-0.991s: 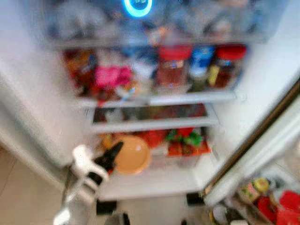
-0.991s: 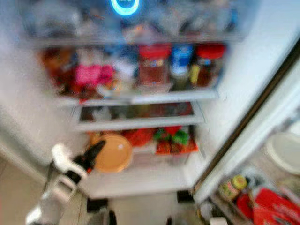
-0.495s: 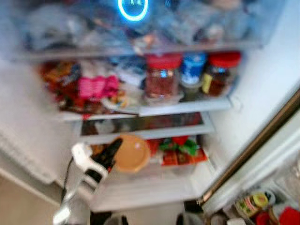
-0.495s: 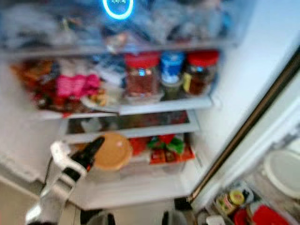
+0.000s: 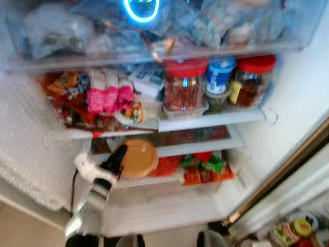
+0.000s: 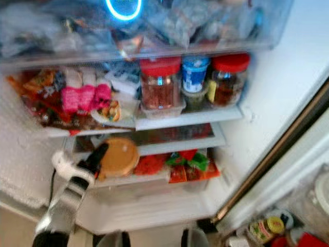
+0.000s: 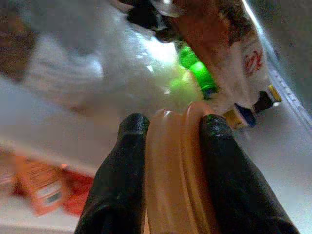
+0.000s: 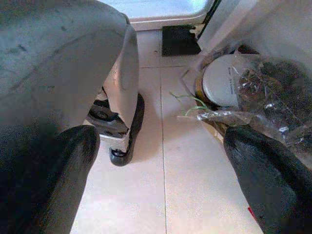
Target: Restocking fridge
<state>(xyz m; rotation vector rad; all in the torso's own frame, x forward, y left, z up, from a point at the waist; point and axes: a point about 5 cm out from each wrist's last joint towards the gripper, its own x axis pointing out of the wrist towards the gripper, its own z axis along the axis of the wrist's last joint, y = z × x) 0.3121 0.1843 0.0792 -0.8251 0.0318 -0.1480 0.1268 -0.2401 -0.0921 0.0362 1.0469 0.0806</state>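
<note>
Open fridge [image 5: 288, 103], shelves stocked. Middle shelf [image 5: 205, 119]: two red-lidded jars [image 5: 184, 86], one blue-lidded tub [image 5: 219, 76] between them, one pink packet [image 5: 105, 98]; further packets at its left end too blurred to count. Top shelf goods behind clear plastic, indistinct; one blue ring light [image 5: 140, 9] cut off at the upper edge. One orange lidded container [image 5: 138, 158] at the lower shelf front, beside red and green packets [image 5: 205, 165]. Left gripper [image 7: 168, 127] clamps this container by its rim, fingers [image 7: 124, 165] either side. Right gripper [image 8: 161, 141] hangs spread wide over the tiled floor [image 8: 190, 185], holding nothing.
</note>
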